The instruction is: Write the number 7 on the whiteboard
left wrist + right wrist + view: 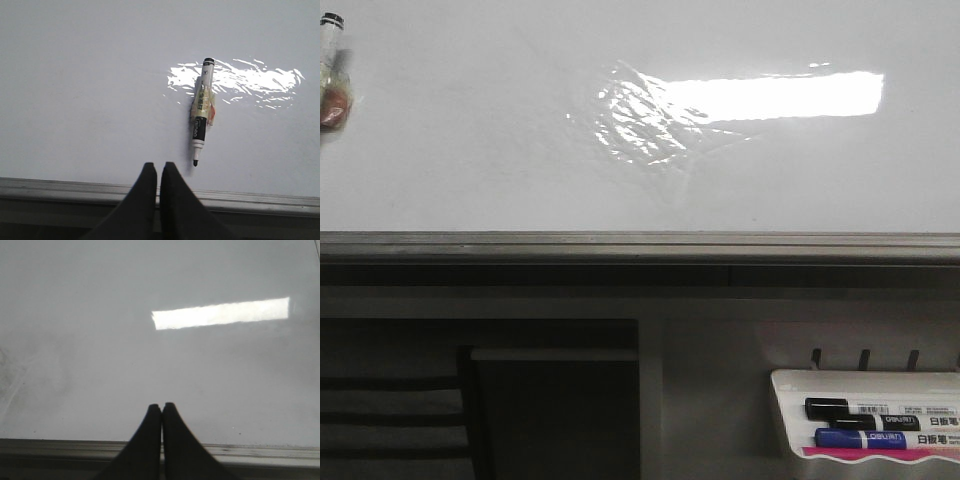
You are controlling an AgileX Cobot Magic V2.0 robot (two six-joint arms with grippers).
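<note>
The whiteboard (470, 150) lies flat, glossy white, with a bright glare, a wrinkled film patch and a grey metal edge (620, 244). No number 7 shows on it. An uncapped black marker (202, 107) wrapped in tape lies on the board, tip toward the edge; in the front view it shows at the far left (331, 75). My left gripper (158, 167) is shut and empty, just over the board's edge, a little short of the marker tip. My right gripper (161, 407) is shut and empty over bare board (150, 365). Neither gripper shows in the front view.
A small white tray (782, 400) below the board's edge at the right holds two black markers (860, 412) and a blue marker (865, 438). A dark shelf frame (470, 400) sits below at the left.
</note>
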